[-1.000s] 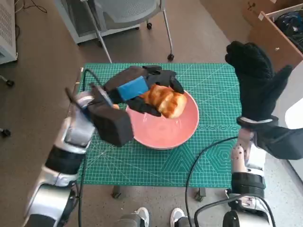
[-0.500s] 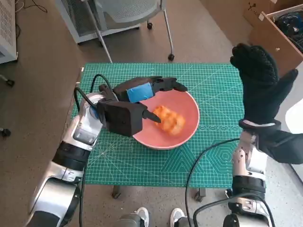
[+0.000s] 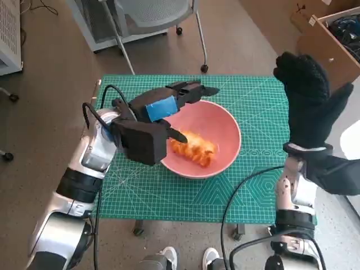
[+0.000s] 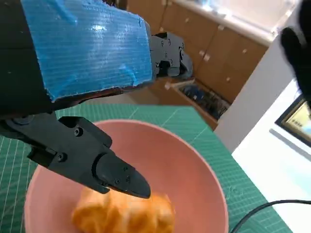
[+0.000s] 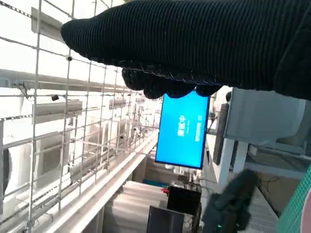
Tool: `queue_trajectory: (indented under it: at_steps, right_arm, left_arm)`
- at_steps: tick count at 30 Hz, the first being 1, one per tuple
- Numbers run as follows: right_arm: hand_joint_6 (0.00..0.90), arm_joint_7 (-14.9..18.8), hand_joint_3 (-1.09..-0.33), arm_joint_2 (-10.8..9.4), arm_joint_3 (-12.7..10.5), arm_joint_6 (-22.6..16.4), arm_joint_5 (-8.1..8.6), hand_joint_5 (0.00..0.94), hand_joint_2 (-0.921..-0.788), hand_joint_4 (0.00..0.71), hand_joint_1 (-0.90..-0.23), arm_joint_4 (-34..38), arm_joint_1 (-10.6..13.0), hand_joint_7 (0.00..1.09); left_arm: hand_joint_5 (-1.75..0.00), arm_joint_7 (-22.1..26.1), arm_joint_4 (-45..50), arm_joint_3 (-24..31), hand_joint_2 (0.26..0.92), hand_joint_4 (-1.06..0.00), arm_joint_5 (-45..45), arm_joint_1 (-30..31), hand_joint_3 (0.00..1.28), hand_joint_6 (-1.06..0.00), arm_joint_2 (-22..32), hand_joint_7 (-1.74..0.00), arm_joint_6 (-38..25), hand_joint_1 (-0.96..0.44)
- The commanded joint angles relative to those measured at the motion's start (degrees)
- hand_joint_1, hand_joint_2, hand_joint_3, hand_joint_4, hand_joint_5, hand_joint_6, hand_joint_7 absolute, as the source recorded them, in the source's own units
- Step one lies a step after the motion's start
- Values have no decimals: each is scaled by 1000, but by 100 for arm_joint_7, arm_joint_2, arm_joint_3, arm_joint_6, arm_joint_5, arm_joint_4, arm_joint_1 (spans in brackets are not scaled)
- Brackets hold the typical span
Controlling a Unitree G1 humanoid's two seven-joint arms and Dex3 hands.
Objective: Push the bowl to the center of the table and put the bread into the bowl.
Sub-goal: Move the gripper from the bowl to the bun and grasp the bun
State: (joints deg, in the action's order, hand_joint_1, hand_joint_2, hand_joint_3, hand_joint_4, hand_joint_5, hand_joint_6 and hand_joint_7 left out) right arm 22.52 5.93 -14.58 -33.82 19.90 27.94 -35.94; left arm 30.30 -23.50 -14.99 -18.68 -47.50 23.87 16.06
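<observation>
We see the bread (image 3: 193, 151), a glossy, ridged golden loaf, lying inside the smooth pink bowl (image 3: 225, 130) near the centre of the head view, its long axis running from left to lower right. The round bowl sits on the gridded green cutting mat (image 3: 253, 185). Our left hand (image 3: 169, 104) hovers over the bowl's left rim, fingers spread and empty. Our right hand (image 3: 306, 95), in its knitted glove, is raised at the right edge, holding nothing, fingers extended.

The bread (image 3: 193, 151) is motion-blurred, the left hand (image 3: 163, 107) covers the bowl's (image 3: 216, 126) near-left rim, and the right hand's (image 3: 306, 101) fingers stay in view.
</observation>
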Motion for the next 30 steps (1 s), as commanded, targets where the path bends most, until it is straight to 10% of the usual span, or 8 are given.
queue_trajectory:
  at_steps: [1,30]
  right_arm:
    - [68,-58,-744,-39,28,46,-9,1,-921,232,-627,4,114,451]
    - [67,40,-743,-63,60,109,80,2,-921,239,-621,96,77,472]
  left_arm:
    - [1,45,499,335,829,1,184,222,20,-3,402,-330,71,-543]
    - [0,183,1359,1049,785,-1,76,1127,1,-136,1598,-178,-1265,-327]
